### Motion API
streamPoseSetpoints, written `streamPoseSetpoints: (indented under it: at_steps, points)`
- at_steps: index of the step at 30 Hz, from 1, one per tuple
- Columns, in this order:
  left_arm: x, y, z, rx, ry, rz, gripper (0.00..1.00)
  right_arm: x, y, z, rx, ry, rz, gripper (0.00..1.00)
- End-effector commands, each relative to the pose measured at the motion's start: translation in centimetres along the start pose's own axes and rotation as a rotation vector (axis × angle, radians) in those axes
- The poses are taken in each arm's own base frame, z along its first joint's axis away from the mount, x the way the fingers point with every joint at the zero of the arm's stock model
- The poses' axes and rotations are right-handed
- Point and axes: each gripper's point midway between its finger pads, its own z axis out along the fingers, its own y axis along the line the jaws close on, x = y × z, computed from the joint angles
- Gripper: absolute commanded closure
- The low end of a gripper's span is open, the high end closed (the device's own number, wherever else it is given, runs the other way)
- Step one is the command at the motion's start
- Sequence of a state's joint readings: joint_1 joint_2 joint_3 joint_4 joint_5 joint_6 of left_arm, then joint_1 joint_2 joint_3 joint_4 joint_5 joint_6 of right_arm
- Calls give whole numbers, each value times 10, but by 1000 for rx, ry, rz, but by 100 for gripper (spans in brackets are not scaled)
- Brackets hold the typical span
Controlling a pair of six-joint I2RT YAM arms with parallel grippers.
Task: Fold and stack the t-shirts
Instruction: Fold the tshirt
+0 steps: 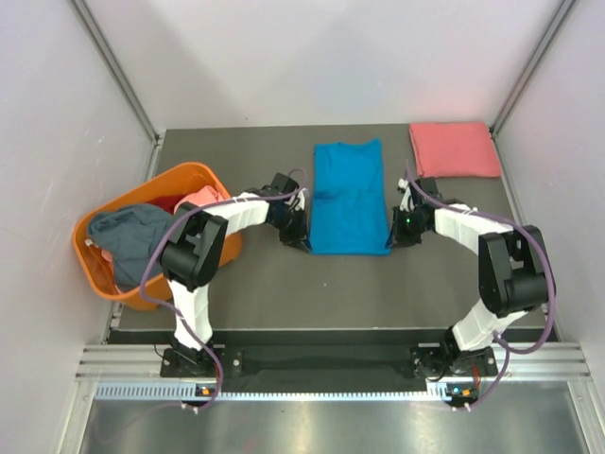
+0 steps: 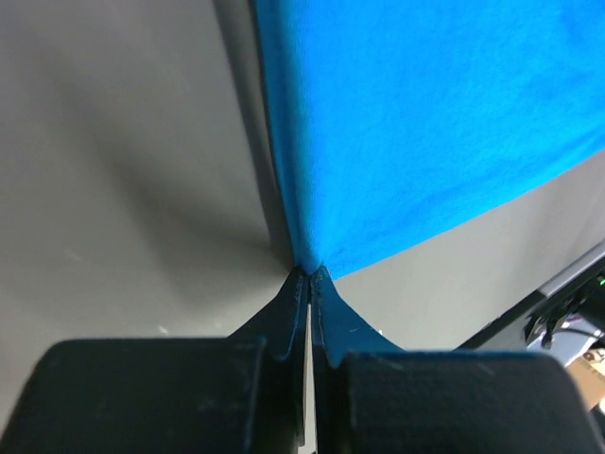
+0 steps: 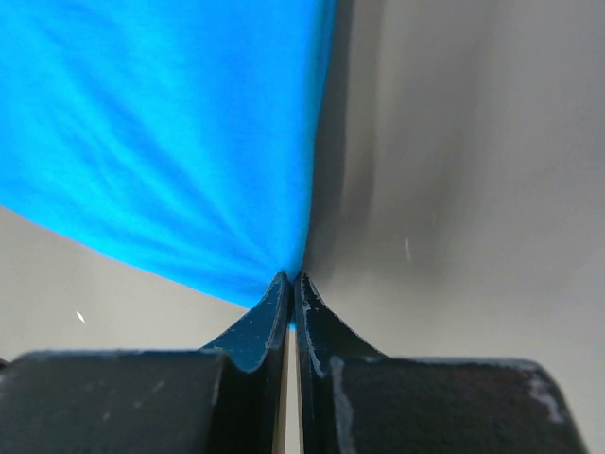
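Blue t-shirt [image 1: 348,194] lies mid-tabletop [image 1: 284,293] as a long strip, my left hand [image 2: 308,282] and right hand [image 3: 290,282] each pinched closed on a near corner; mid-fold, I judge, and next both let go of the corners.

Even, bright light; soft shadow beside the blue t-shirt [image 2: 425,123].

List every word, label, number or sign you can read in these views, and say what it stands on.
No readable text in any view.
The blue t-shirt, the folded pink t-shirt and the orange basket are plain.
The pale strip on the front rail bears fine marks, too small to read.
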State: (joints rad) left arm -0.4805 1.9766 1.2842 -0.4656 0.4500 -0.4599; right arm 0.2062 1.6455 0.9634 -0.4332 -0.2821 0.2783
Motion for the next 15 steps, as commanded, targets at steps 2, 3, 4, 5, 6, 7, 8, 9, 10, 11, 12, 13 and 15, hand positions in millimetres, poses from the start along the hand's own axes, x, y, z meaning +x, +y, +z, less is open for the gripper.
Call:
streamPoseSetpoints:
  at_steps: [2, 3, 4, 5, 6, 7, 8, 9, 10, 11, 12, 13, 15]
  points:
    - [28, -4, -12, -39, 19, 11, 100, 19, -9, -4, 23, -10, 26, 100]
    - [31, -3, -13, -51, 20, 11, 100, 30, -13, -2, 30, 8, 32, 100]
    - [41, -1, -15, -66, 29, 11, 100, 34, -14, -5, 36, 4, 34, 100]
    - [45, 0, -16, -76, 30, 8, 100, 46, -18, -5, 46, 24, 43, 100]
    - [47, 1, -18, -93, 23, 2, 100, 49, -18, -7, 49, 22, 45, 100]
    - [52, 1, -23, -97, 19, 1, 100, 49, -18, -12, 51, -2, 40, 100]
    - [55, 2, -25, -104, 17, -4, 100, 52, -20, -14, 59, -3, 46, 100]
    - [58, 1, -27, -106, 13, -6, 100, 60, -24, -16, 80, 6, 52, 100]
    - [60, 0, -32, -108, 3, -3, 99, 59, -24, -21, 83, -12, 51, 100]
    - [62, -2, -35, -107, 0, -2, 96, 63, -25, -23, 91, -8, 55, 98]
    - [65, -4, -35, -104, 5, 12, 90, 63, -25, -25, 91, -16, 53, 95]
    - [65, -10, -39, -84, 4, 30, 85, 61, -23, -30, 87, -33, 49, 85]
    - [66, -12, -42, -89, 8, 48, 82, 58, -20, -35, 84, -48, 55, 76]
